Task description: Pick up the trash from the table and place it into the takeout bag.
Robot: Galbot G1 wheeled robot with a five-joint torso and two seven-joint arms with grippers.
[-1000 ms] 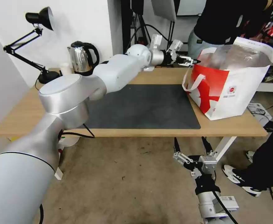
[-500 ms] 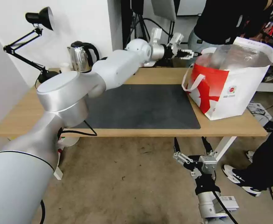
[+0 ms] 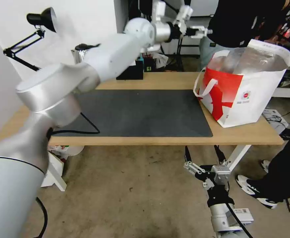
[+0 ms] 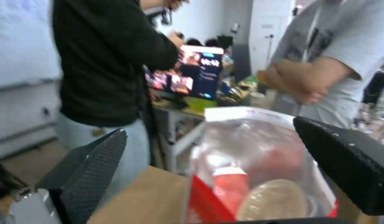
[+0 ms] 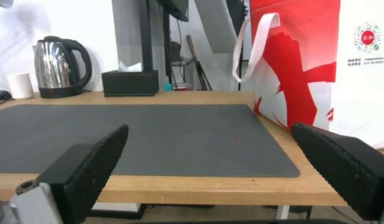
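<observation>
Left gripper (image 3: 206, 31), released and empty, hangs above the big white-and-red foil-lined takeout bag (image 3: 247, 96); a low sweep could snag its rim.

The takeout bag (image 4: 258, 168) is cut off at the left wrist view's lower edge, its contents blurred; the kettle (image 3: 82, 53) is largely hidden behind the left arm.

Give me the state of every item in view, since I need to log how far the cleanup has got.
takeout bag: upright on the table, top open.
red drink cup: inside the bag.
beige pulp bowl: inside the bag.
table: mat bare.
left gripper: open, empty, raised near the bag.
right gripper: open, empty, low in front of the table.
</observation>
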